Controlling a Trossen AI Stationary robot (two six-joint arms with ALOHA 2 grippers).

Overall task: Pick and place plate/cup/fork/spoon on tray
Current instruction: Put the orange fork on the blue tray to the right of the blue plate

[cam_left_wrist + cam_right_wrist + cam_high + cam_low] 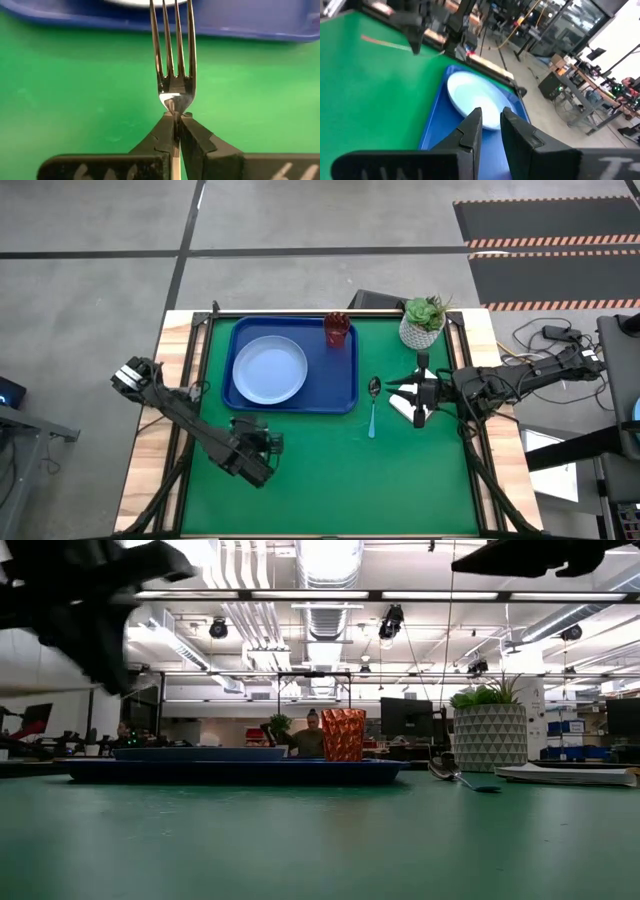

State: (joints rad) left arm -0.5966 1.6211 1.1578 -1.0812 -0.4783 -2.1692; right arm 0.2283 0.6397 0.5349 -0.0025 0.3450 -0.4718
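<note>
On the tray, the plate sits toward the left half and the cup stands upright in the far right corner — so two of four items look placed. Left gripper is pinched shut on the fork right at the neck below the tines, tines pointing ahead toward the tray's near rim; in the high view that gripper sits over the mat just short of that rim, roughly in line with the plate. Grip at the neck keeps the tines from swinging, handle hidden behind the fingers. My read: fork is mid-carry, and needs to clear the raised rim before release. Open blue floor is a strip right of the plate and below the cup — probably the safest drop zone; landing on the plate rim risks a skid. Spoon lies on the green mat just right of the tray, bowl away from the front edge, light-blue handle toward it, not touching the tray. Right gripper hovers just right of the spoon, near the potted plant — jaws a narrow gap apart in its wrist view, holding nothing. Room between spoon and tray edge is tight; the mat's front half is open for both arms.
</note>
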